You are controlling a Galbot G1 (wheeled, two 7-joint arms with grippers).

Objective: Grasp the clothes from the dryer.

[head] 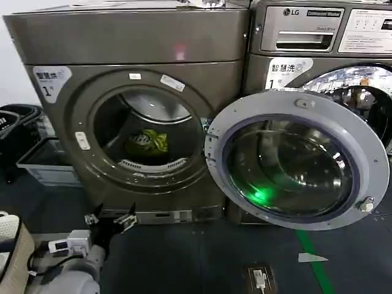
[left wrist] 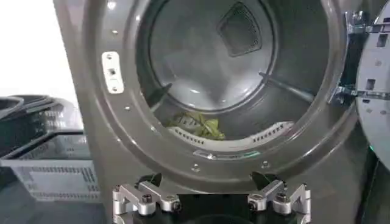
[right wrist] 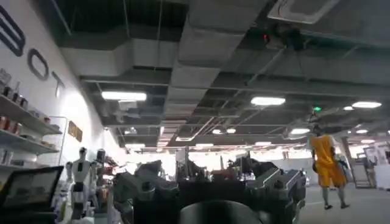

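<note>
the dryer (head: 131, 104) stands on the left of the scene, its round door (head: 298, 160) swung wide open to the right, where it covers the lower front of the lg machine (head: 318, 37) next to it. the clothes (head: 147, 142), a small yellow-green bundle, lie on the floor of the drum, well inside the opening and toward its near lip.

the left gripper (head: 111, 219) hovers low in front of the dryer, below the porthole and apart from the machine. the head view shows its two fingers spread, with nothing between them. the left wrist view looks past those same fingers (left wrist: 141, 197) straight into the drum, where the bundle (left wrist: 196, 125) rests just behind the perforated lip, and it also shows the door hinge (left wrist: 348, 55) at the opening's edge and a pale slatted basket (left wrist: 52, 164) on the floor beside the dryer. that basket (head: 46, 160) sits to the left of the machine in the head view.

the right gripper (right wrist: 210, 198) points away from the machines toward a ceiling with strip lights; whether its fingers are spread or together i cannot tell.
</note>
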